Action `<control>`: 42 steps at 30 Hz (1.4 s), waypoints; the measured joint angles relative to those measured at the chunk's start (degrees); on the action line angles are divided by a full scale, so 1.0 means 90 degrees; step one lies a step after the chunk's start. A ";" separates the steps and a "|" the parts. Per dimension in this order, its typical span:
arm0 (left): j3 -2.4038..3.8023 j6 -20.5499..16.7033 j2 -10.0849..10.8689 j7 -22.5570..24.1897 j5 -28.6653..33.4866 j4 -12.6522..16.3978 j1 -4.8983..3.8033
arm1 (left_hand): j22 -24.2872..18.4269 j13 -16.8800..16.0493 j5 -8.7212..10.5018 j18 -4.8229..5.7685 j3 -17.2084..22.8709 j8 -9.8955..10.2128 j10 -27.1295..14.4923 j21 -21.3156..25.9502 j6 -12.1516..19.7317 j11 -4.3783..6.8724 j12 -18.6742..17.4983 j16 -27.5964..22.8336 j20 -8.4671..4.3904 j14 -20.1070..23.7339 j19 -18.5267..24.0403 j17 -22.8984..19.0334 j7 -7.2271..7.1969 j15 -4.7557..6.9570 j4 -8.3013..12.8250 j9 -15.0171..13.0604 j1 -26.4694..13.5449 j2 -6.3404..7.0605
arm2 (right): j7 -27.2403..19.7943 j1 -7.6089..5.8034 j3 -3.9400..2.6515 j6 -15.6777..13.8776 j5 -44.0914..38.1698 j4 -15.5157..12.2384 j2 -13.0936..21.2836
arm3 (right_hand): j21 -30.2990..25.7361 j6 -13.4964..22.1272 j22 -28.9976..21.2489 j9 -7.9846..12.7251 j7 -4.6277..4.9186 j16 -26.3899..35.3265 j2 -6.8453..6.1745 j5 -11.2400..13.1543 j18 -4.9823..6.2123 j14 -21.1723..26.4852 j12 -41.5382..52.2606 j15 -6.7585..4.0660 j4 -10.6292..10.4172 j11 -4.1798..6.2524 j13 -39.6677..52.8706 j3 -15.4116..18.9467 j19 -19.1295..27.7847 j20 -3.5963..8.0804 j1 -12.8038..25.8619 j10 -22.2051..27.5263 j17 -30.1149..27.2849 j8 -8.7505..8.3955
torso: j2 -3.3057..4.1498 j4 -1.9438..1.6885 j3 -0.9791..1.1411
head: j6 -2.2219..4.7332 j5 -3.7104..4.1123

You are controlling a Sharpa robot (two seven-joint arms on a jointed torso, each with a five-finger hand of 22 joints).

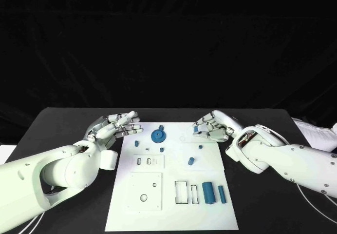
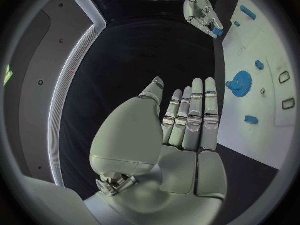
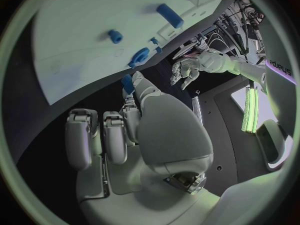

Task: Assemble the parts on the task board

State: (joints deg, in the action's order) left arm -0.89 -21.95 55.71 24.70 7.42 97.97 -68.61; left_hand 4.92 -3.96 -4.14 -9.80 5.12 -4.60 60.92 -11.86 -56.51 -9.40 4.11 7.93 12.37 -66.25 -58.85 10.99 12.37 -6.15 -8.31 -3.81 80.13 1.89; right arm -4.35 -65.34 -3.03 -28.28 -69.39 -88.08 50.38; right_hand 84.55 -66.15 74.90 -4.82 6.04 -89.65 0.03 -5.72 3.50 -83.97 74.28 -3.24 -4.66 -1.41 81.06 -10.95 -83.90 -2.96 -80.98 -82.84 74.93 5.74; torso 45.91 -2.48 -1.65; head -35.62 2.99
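The left hand (image 1: 116, 126) hovers empty, fingers spread, beside the board (image 1: 172, 204). The right hand (image 1: 213, 126) pinches a blue part (image 1: 195, 128) near the gear (image 1: 158, 135).

right hand (image 1: 213, 126) fingers (image 1: 203, 130) hide pinched part

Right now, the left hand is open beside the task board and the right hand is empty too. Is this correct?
Not quite. The left hand is open beside the task board, but the right hand is not empty: it pinches a small blue part, as the right wrist view shows.
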 measured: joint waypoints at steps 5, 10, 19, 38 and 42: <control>-0.0001 0.0006 -0.0033 0.0000 0.0008 -0.0088 0.0001 | 0.0000 0.0000 0.0000 0.0000 0.0000 0.0000 0.0000 0.0000 0.0000 0.0000 0.0000 0.0000 0.0000 0.0000 0.0000 0.0000 0.0000 0.0000 0.0000 0.0000 0.0000 0.0000 | 0.0251 0.0003 0.0000 -0.0030 -0.0113 -0.0209 -0.0373 | 0.0026 -0.0002 0.0005 0.0000 0.0002 0.0000 0.0026 0.0000 0.0000 -0.0018 0.0016 -0.0018 -0.0001 0.0032 0.0000 0.0000 0.0000 0.0000 0.0026 -0.0032 0.0000 0.0000 | -0.0056 -0.0040 -0.0032 | -0.0062 -0.0043; -0.0004 0.0016 -0.0060 0.0002 0.0033 -0.0172 0.0002 | 0.0000 0.0000 0.0000 0.0001 0.0000 0.0000 0.0000 0.0000 0.0000 0.0000 0.0000 0.0000 0.0000 0.0000 0.0000 -0.0001 0.0000 0.0000 0.0000 0.0000 0.0000 0.0000 | 0.0542 0.0083 0.0032 -0.0009 -0.0333 -0.0319 -0.0819 | 0.0026 -0.0003 0.0005 0.0000 0.0003 0.0000 0.0026 0.0000 0.0001 -0.0018 0.0019 -0.0018 -0.0002 0.0034 0.0000 -0.0001 -0.0022 0.0022 0.0026 -0.0034 -0.0001 0.0000 | -0.0110 -0.0087 -0.0065 | -0.0160 -0.0129; -0.0008 0.0027 -0.0135 0.0002 0.0067 -0.0233 0.0002 | 0.0000 0.0000 0.0000 0.0000 0.0000 0.0000 0.0000 0.0000 0.0000 0.0000 0.0000 0.0000 0.0000 0.0000 0.0000 -0.0001 0.0000 0.0000 0.0000 0.0000 0.0000 0.0000 | 0.1220 0.0229 0.0143 0.0112 -0.0920 -0.0238 -0.1467 | 0.0025 -0.0002 0.0005 0.0000 0.0002 0.0000 0.0023 0.0052 0.0001 0.0005 -0.0120 -0.0040 0.0017 0.0043 0.0060 -0.0036 -0.0022 0.0022 0.0029 -0.0044 -0.0002 0.0000 | -0.0178 -0.0128 -0.0108 | -0.0294 -0.0262; -0.0010 0.0042 -0.0172 -0.0002 0.0091 -0.0236 0.0002 | -0.0005 0.0000 0.0000 0.0001 0.0000 0.0000 0.0000 0.0000 0.0000 0.0000 0.0000 -0.0025 0.0000 0.0000 0.0000 0.0004 0.0000 0.0000 0.0000 0.0000 0.0000 0.0000 | 0.1912 0.0567 0.0212 0.0491 -0.1816 -0.0043 -0.1887 | 0.0024 0.0004 0.0003 -0.0007 -0.0005 0.0001 -0.0070 0.0136 0.0000 0.0006 -0.0225 -0.0040 0.0002 0.0067 0.0065 -0.0052 -0.0022 0.0022 0.0172 -0.0067 -0.0002 -0.0002 | -0.0202 -0.0138 -0.0129 | -0.0380 -0.0370; -0.0010 0.0044 -0.0175 -0.0003 0.0093 -0.0237 0.0002 | -0.0005 0.0000 0.0000 0.0001 0.0000 0.0000 0.0000 0.0000 0.0000 0.0000 0.0000 -0.0025 0.0000 0.0000 0.0000 0.0004 0.0000 0.0000 0.0000 0.0000 0.0000 0.0000 | 0.1995 0.0599 0.0222 0.0560 -0.1924 0.0001 -0.1912 | 0.0024 0.0008 0.0003 -0.0013 -0.0009 0.0001 -0.0087 0.0147 0.0000 0.0006 -0.0225 -0.0039 0.0002 0.0067 0.0064 -0.0051 -0.0022 0.0021 0.0189 -0.0068 -0.0003 -0.0004 | -0.0198 -0.0140 -0.0125 | -0.0394 -0.0372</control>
State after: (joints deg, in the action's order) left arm -0.98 -21.55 54.13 24.67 8.26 95.83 -68.60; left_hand 4.88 -3.96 -4.14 -9.80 5.12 -4.60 60.92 -11.87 -56.51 -9.40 4.11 7.71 12.37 -66.26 -58.85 11.03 12.38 -6.14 -8.32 -3.81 80.13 1.89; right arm 13.60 -59.95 -1.03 -23.24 -86.70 -88.07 33.18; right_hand 84.76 -66.07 74.92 -4.94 5.96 -89.65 -0.76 -4.39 3.50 -83.92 72.25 -3.59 -4.65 -0.81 81.64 -11.40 -84.10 -2.77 -79.28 -83.44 74.91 5.71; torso 44.13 -3.75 -2.77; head -39.17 -0.35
